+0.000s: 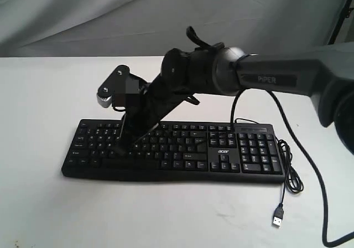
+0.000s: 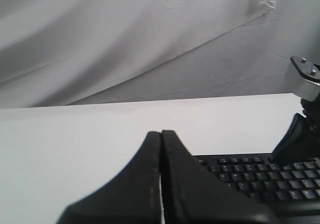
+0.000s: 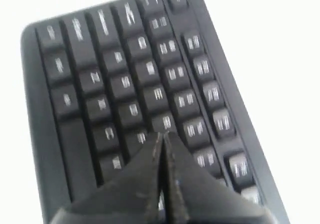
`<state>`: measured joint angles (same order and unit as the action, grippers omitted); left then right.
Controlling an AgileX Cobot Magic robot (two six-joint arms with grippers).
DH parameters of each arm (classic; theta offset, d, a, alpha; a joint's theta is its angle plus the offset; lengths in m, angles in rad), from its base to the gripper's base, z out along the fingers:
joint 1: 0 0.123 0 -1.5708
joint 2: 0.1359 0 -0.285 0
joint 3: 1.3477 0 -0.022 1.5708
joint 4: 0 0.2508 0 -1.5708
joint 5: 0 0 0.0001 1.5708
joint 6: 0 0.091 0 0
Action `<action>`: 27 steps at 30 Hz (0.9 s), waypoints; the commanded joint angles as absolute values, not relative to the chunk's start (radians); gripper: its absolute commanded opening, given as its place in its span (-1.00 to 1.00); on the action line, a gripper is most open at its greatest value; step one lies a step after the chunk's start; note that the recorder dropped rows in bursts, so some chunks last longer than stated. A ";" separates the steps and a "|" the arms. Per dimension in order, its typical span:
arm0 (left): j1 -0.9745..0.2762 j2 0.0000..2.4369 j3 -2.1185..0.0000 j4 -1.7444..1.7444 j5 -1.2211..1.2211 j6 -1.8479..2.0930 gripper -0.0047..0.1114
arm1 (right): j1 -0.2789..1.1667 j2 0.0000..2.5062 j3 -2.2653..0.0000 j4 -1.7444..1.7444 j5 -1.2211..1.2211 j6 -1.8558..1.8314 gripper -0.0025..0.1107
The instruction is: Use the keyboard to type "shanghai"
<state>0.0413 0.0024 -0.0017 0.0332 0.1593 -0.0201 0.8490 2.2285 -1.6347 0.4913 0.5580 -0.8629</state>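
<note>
The black keyboard (image 1: 182, 148) lies across the white table, number pad and "acer" logo to the right. My right arm reaches over it from the right. The right gripper (image 1: 122, 146) is shut with nothing held, its tip down at the letter keys on the keyboard's left part. In the right wrist view the shut right gripper (image 3: 162, 134) points into the keyboard's (image 3: 125, 79) blurred keys; which key is under it, and whether it touches, I cannot tell. In the left wrist view the left gripper (image 2: 161, 132) is shut and empty, above bare table beside the keyboard's (image 2: 250, 176) end. It is outside the exterior view.
The black USB cable (image 1: 287, 170) coils off the keyboard's right end, its plug (image 1: 278, 215) loose on the table. A thicker black arm cable (image 1: 323, 203) hangs at the right. A grey cloth backdrop (image 1: 83, 15) closes off the back. A silver arm part (image 2: 305, 76) sticks up over the keyboard.
</note>
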 commanded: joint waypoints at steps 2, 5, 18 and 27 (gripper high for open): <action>0.035 0.000 0.000 0.033 0.153 -0.023 -0.92 | 0.900 2.323 -1.822 0.477 0.599 -0.831 -0.96; 0.035 0.000 0.000 0.033 0.153 -0.023 -0.92 | 0.918 2.418 -1.975 0.457 0.695 -0.790 -0.96; 0.035 0.000 0.000 0.033 0.153 -0.023 -0.92 | 0.929 2.556 -2.224 0.390 0.844 -0.726 -0.96; 0.035 0.000 0.000 0.033 0.153 -0.023 -0.92 | 0.929 2.556 -2.224 0.383 0.876 -0.722 -0.96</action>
